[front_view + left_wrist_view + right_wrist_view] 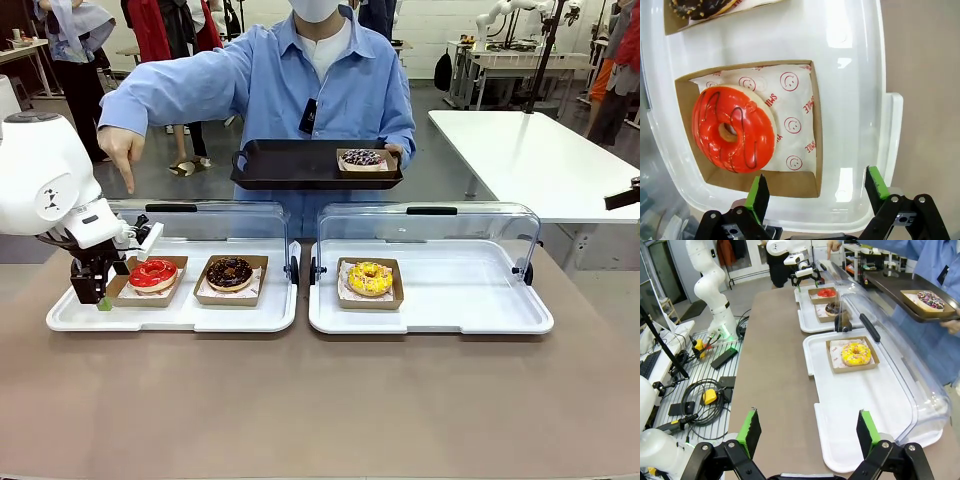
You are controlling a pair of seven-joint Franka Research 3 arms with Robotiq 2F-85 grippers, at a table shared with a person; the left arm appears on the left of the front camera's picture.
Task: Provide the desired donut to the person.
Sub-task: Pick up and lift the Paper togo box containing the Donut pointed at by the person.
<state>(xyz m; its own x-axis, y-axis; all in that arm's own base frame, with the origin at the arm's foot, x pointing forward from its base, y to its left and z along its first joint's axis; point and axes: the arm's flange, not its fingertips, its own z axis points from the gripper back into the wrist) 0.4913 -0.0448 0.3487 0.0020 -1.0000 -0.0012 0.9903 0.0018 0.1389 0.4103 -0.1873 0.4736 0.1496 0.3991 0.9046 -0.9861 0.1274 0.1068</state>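
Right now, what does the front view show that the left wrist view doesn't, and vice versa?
Front view adds the person pointing downward, their black tray carrying a sprinkled donut, and the yellow donut. Left wrist view adds smiley faces printed on the paper liner and the open jaws' green pads close up. Both share the red donut in its cardboard tray and the chocolate donut.

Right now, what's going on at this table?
The person aims a pointing hand down at the red-glazed donut while holding a black tray that carries a purple-sprinkled donut. The robot's left hand is open at the edge of the red donut's cardboard box, with nothing gripped yet. The robot's right hand is open, set back from the yellow donut. The chocolate donut sits untouched.
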